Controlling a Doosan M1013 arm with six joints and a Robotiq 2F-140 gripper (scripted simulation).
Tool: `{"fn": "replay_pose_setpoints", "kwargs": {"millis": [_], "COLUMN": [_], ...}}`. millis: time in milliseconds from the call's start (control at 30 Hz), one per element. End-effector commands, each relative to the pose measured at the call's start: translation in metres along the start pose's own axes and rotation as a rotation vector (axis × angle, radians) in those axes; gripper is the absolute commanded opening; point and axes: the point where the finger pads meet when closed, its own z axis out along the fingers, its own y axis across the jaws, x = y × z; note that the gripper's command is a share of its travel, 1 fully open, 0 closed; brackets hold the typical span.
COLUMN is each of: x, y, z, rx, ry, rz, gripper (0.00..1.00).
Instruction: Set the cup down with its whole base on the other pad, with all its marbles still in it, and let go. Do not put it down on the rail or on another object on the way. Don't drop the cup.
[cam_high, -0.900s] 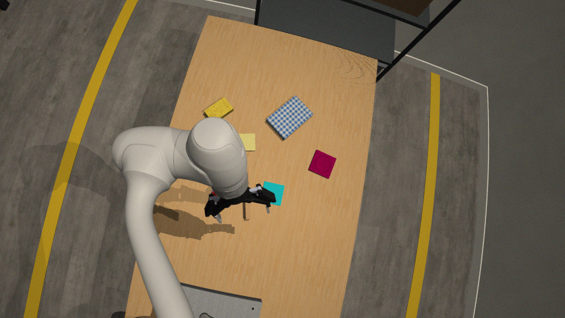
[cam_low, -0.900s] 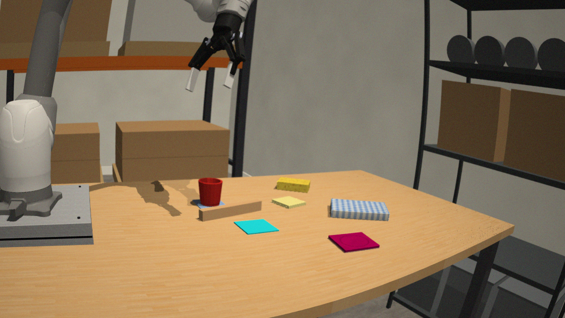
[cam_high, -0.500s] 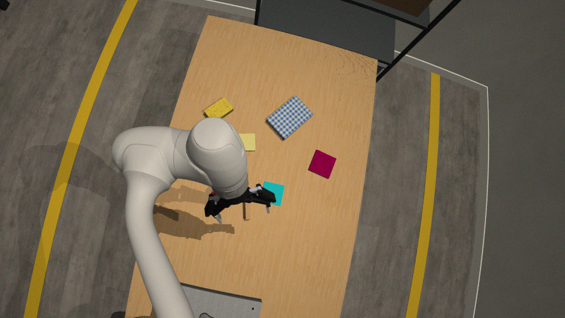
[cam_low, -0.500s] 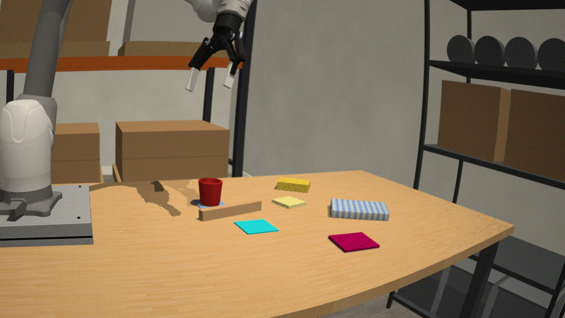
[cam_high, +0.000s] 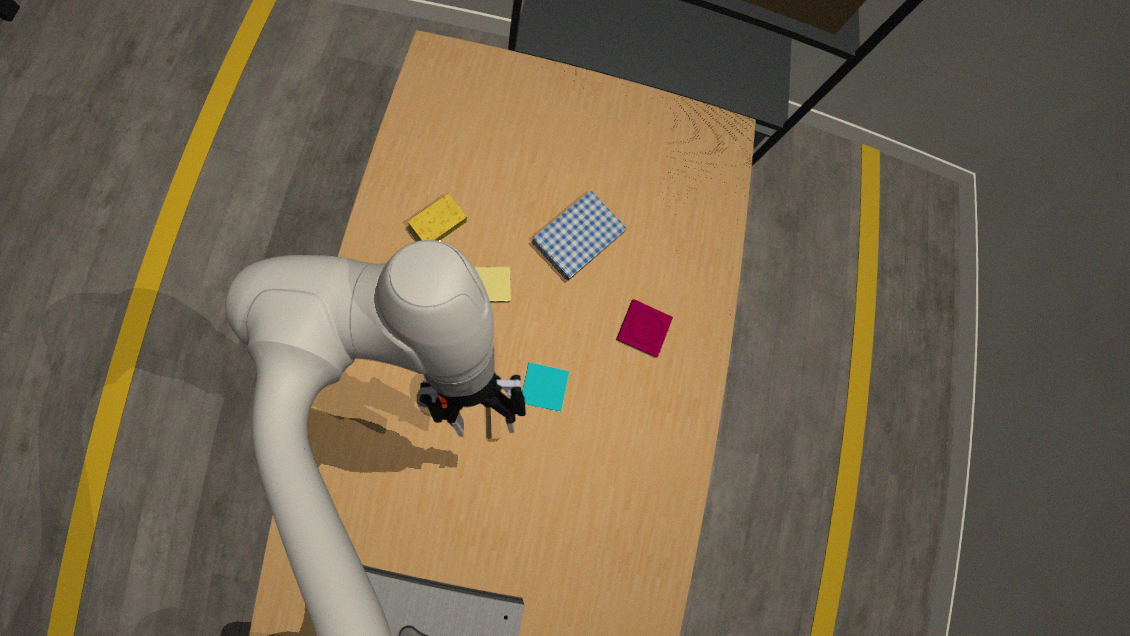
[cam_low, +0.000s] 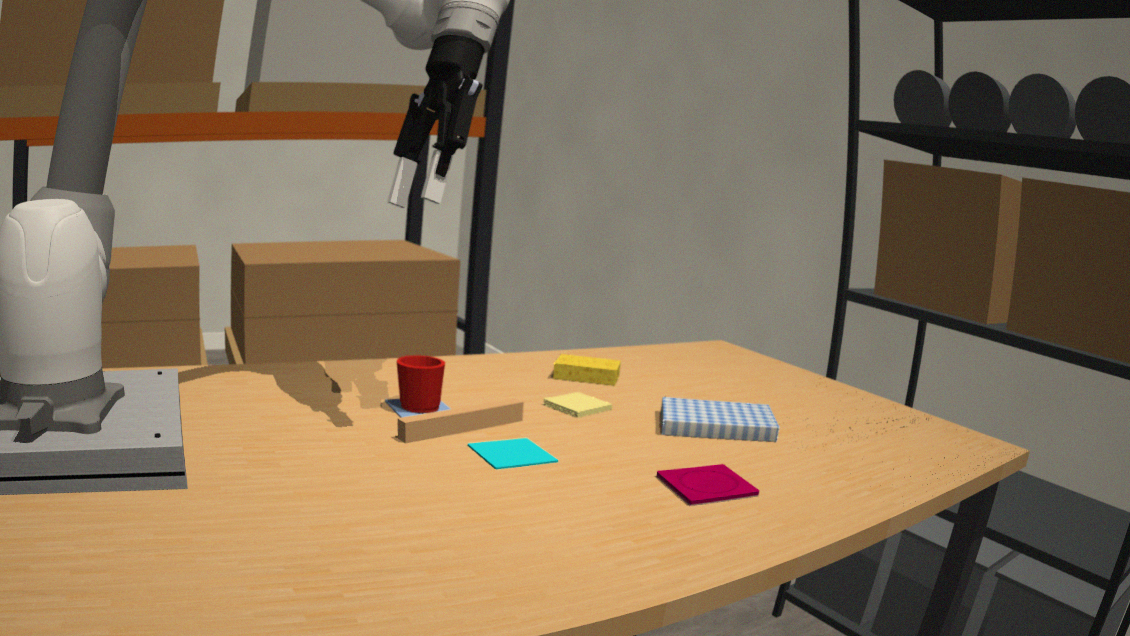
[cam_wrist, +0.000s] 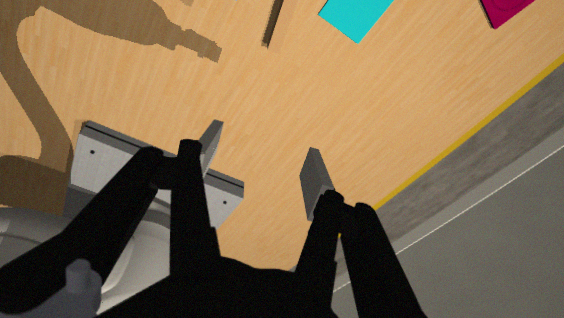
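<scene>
A red cup (cam_low: 419, 383) stands upright on a small blue pad (cam_low: 393, 406) behind a low wooden rail (cam_low: 458, 421) (cam_wrist: 274, 25). In the overhead view the arm hides the cup. A cyan pad (cam_high: 546, 386) (cam_low: 512, 452) (cam_wrist: 356, 15) lies flat just past the rail. A magenta pad (cam_high: 645, 327) (cam_low: 706, 482) (cam_wrist: 505, 10) lies further right. My gripper (cam_high: 485, 429) (cam_low: 415, 191) (cam_wrist: 263, 149) hangs high above the cup. Its fingers are partly closed with a clear gap and nothing between them. The marbles in the cup do not show.
A yellow sponge (cam_high: 436, 217) (cam_low: 585, 368), a pale yellow pad (cam_high: 496, 284) (cam_low: 577, 403) and a blue checkered box (cam_high: 578, 233) (cam_low: 718, 418) lie beyond the rail. The arm's grey base plate (cam_low: 94, 442) (cam_wrist: 100, 155) sits at the table's near left end.
</scene>
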Motion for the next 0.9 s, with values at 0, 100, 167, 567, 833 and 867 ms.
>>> {"fn": "replay_pose_setpoints", "kwargs": {"millis": [0, 100, 167, 567, 833, 867], "x": [0.021, 0.029, 0.038, 0.081, 0.096, 0.103], "y": [-0.014, -0.019, -0.024, -0.056, -0.068, -0.073], "z": [0.025, 0.034, 0.044, 0.095, 0.114, 0.122], "rx": [0.021, 0.032, 0.046, 0.15, 0.201, 0.226], "ry": [0.036, 0.051, 0.066, 0.128, 0.14, 0.143], "rz": [0.18, 0.261, 0.349, 0.852, 1.051, 1.143], "gripper": [0.0, 0.0, 0.0, 0.0, 0.0, 0.0]}}
